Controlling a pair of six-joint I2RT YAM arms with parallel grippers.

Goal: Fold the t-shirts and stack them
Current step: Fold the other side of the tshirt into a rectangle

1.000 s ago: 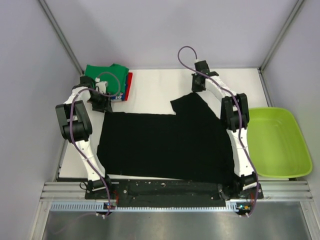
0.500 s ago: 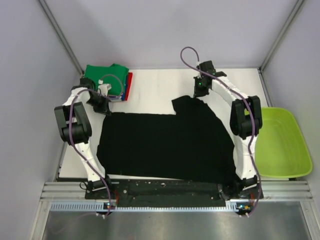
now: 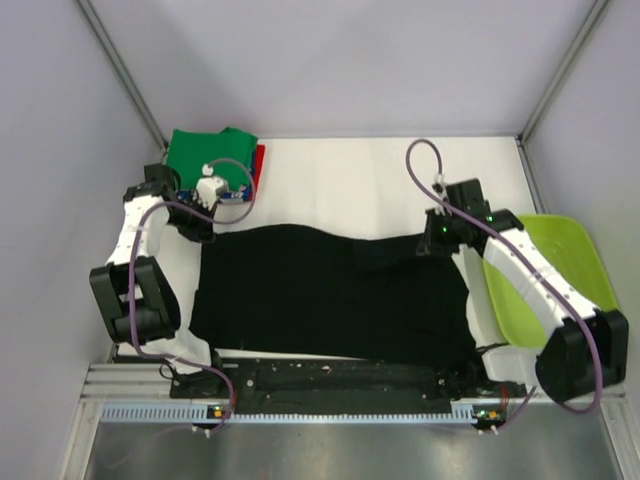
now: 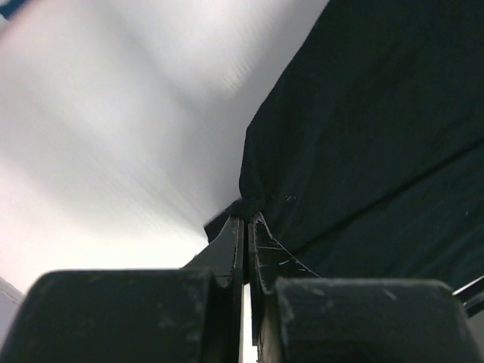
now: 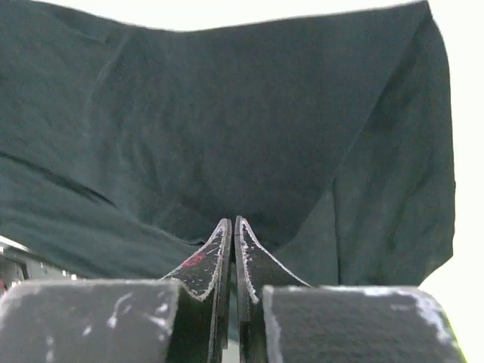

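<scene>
White tabletop (image 3: 340, 180) between pale grey walls carried everything, and most of it lay under the black t-shirt (image 3: 320, 300), spread in front of the arm bases with its far edge lifted by both grippers. At the far-left corner sat the folded stack (image 3: 212, 152), green on top with a red edge beside it. We judged it was parked there to keep finished shirts out of the working area. Off the right edge stood the lime-green tub (image 3: 585, 250), partly behind the right arm.

We read the step as folding the shirt's far edge. The left gripper (image 3: 197, 226) sat at the far-left corner and the right gripper (image 3: 433, 243) at the far-right edge, so the cloth would travel evenly.

From above we could not judge either grip. The wrist views settled it. The left fingers (image 4: 231, 249) were pressed together on a bunched corner of black cloth, and the right fingers (image 5: 204, 265) were closed to a slit, with creases running to their tips.
</scene>
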